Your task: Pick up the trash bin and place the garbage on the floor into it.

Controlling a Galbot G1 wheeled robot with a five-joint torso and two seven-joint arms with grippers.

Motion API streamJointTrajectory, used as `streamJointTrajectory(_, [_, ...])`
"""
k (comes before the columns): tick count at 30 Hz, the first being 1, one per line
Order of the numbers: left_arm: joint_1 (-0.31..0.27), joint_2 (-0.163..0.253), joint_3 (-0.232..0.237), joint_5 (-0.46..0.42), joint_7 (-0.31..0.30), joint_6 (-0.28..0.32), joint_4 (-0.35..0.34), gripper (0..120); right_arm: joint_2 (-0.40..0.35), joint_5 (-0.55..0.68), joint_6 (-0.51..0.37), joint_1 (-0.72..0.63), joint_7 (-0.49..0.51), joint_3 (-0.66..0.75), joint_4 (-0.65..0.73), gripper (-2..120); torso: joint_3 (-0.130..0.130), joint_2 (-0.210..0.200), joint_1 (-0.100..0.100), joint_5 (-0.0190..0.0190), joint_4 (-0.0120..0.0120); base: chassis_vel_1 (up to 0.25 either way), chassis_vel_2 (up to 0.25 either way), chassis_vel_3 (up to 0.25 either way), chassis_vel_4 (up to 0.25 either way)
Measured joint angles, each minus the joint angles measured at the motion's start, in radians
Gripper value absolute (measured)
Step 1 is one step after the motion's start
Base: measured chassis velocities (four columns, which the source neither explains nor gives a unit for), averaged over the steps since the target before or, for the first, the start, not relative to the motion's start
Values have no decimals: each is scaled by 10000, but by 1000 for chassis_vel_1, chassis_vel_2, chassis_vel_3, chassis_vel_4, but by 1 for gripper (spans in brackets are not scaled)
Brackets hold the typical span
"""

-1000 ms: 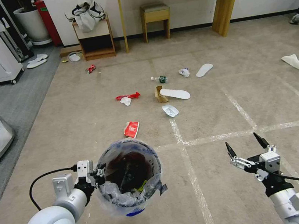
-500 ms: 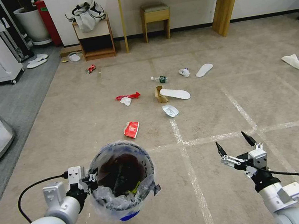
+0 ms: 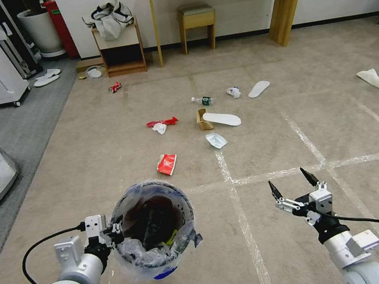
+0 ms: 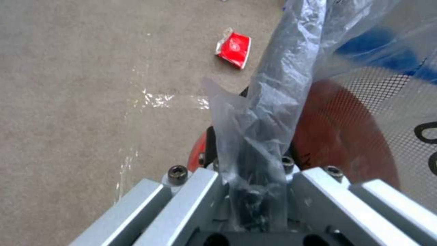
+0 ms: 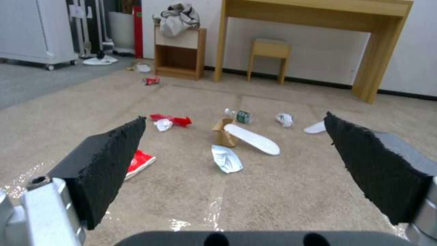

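Trash bin (image 3: 153,227) is hanging off the floor (image 3: 286,260) at the robot's lower left, pinched at its rim by the left gripper (image 3: 115,227).

The left gripper's fingers are clamping shut on the bin's rim and its crinkled liner, which is bunching between them in the left wrist view. The right gripper (image 3: 294,186) is hovering at the lower right, fingers spread wide and gripping nothing. Garbage is lying ahead of both arms: the red wrapper (image 3: 167,164) is sitting nearest, just beyond the bin's far rim, so it is lying forward and to the left of the free fingers. The white tissue (image 3: 216,140) is lying farther out, more nearly in front of the right gripper, with the brown carton (image 3: 202,119) and a slipper (image 3: 222,119) beyond it, the slipper's long axis running crosswise.
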Motion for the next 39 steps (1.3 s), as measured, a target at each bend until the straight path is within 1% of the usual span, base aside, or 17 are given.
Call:
streamJointTrajectory(6, [13, -3, 15, -196, -66, 48, 3, 1, 7, 6, 4, 12, -11, -38, -19, 100, 0, 0, 0, 0, 0, 0, 0, 0, 0])
streamJointTrajectory(15, [-57, 54, 15, -72, -31, -10, 37, 1, 23, -4, 6, 23, -22, -76, -38, 100, 0, 0, 1, 0, 0, 13, 7, 12, 20])
streamJointTrajectory(18, [-104, 83, 39, -5, -45, -82, 65, 1, 41, -6, 6, 8, -21, -79, -41, 100, 1, 0, 1, 0, 7, 63, 54, 44, 49])
streamJointTrajectory(21, [-117, 88, 52, 14, -48, -109, 81, 1, 43, -7, 6, -13, -21, -78, -41, 100, 0, 0, 0, 0, 5, 22, 10, 17, 12])
streamJointTrajectory(22, [-122, 92, 61, 43, -47, -125, 98, 1, 44, -12, 3, -17, -21, -79, -38, 100, 0, 0, 1, 0, -1, 0, 0, 0, 0])
streamJointTrajectory(24, [-123, 93, 71, 62, -50, -131, 111, 1, 49, -19, -4, -18, -21, -84, -30, 100, 0, 0, 0, 0, -3, 0, 0, 0, 0])
streamJointTrajectory(32, [-157, 129, 85, 97, -94, -145, 148, 1, 35, -40, -46, -25, -53, -95, -2, 100, 0, 0, 1, 0, 0, 0, 0, 0, 0])
streamJointTrajectory(39, [-209, 131, 109, 175, -93, -192, 196, 1, 23, 42, -29, -27, -294, -66, -49, 100, 0, 0, 0, 0, 0, 0, 0, 0, 0])
